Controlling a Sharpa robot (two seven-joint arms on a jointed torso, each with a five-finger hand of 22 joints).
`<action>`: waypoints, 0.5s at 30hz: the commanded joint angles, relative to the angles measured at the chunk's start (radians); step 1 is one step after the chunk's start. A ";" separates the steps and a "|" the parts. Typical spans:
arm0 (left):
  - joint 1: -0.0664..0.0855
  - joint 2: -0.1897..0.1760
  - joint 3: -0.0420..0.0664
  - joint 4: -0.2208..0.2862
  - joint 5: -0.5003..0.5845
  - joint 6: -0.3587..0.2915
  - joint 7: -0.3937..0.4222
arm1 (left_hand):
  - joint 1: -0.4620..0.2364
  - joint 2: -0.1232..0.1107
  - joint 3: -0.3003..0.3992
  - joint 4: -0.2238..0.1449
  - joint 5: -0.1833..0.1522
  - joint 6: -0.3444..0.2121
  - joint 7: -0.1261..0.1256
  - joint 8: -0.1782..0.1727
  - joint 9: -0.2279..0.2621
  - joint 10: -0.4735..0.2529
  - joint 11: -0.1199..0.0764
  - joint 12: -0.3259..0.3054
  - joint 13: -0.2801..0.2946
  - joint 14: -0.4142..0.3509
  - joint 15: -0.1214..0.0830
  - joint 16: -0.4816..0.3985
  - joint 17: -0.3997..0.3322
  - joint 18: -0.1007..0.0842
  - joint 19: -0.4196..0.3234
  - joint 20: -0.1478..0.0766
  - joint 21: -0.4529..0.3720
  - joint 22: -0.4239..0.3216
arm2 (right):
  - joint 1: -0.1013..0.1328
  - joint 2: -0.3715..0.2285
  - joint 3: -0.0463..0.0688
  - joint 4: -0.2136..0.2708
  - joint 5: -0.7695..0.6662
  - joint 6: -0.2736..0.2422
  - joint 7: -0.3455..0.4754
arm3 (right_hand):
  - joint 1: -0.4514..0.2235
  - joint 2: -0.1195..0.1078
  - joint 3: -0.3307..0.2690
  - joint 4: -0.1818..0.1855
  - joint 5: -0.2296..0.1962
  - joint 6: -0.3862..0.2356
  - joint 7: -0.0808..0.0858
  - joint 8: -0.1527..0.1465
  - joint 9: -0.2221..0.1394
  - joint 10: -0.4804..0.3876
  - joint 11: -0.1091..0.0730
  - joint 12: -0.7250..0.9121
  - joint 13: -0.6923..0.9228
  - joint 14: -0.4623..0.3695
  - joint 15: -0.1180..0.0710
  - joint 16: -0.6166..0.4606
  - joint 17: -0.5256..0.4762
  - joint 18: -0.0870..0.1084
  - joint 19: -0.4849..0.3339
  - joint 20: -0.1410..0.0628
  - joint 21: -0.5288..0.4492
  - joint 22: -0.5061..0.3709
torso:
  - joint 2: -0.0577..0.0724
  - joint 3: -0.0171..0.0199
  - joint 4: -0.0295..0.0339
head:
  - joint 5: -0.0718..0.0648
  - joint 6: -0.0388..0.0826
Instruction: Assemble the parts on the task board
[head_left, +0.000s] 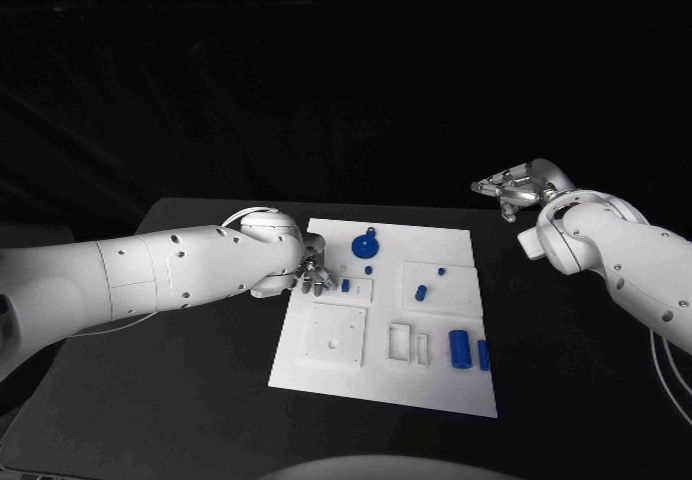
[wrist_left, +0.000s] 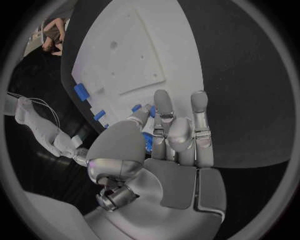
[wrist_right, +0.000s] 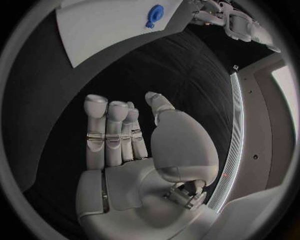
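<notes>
Meanwhile left hand hovers near a blue part at the task board's edge; right hand hovers apart, fingers spread.

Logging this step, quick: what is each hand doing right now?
Left hand: hovers empty over the task board.
Right hand: open, empty, off the board.

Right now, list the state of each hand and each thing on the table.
Left hand: over the board's left edge, near a small blue part, holding nothing.
Right hand: raised off the board, open, holding nothing.
Task board: flat on the table.
Round blue part: resting on the board.
</notes>
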 joint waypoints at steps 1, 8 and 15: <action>-0.029 0.007 -0.021 -0.003 0.000 0.077 -0.033 | 0.014 -0.003 -0.011 0.006 -0.007 -0.002 -0.006 0.002 -0.002 0.049 -0.003 -0.005 -0.002 0.001 -0.008 -0.003 0.001 0.003 0.006 -0.003 -0.006 0.017 | 0.000 0.000 0.000 0.001 0.000 0.013 0.009 | -0.010 -0.002 -0.002 0.005 0.006 -0.003 -0.003 -0.001 -0.001 -0.004 0.000 -0.002 0.001 -0.003 -0.002 -0.005 0.000 0.018 0.038 0.006 0.001 0.069 | 0.000 -0.0002 -0.0005 | 0.000 0.002; -0.029 0.009 -0.021 -0.004 -0.002 0.074 -0.033 | 0.013 -0.004 -0.014 0.010 -0.009 -0.002 -0.006 0.002 -0.002 0.049 -0.003 -0.006 -0.002 0.001 -0.008 -0.004 0.000 0.003 0.006 -0.004 -0.007 0.017 | -0.001 0.000 0.000 0.001 0.000 0.013 0.010 | -0.010 -0.002 -0.002 0.005 0.006 -0.003 -0.003 -0.001 -0.001 -0.004 0.000 -0.002 0.001 -0.003 -0.002 -0.005 0.000 0.018 0.038 0.006 0.001 0.069 | 0.000 -0.0005 0.0001 | -0.001 0.002; -0.029 0.012 -0.021 -0.006 -0.002 0.067 -0.032 | 0.015 -0.001 -0.014 0.014 -0.009 -0.002 -0.007 0.002 -0.002 0.049 -0.003 -0.005 -0.003 0.001 -0.008 -0.004 -0.001 0.003 0.007 -0.004 -0.007 0.017 | -0.001 0.001 0.000 0.001 0.000 0.013 0.009 | -0.010 -0.002 -0.002 0.005 0.006 -0.003 -0.003 -0.001 -0.001 -0.004 0.000 -0.002 0.001 -0.003 -0.002 -0.005 0.000 0.018 0.038 0.006 0.001 0.069 | 0.000 -0.0002 0.0004 | 0.000 0.003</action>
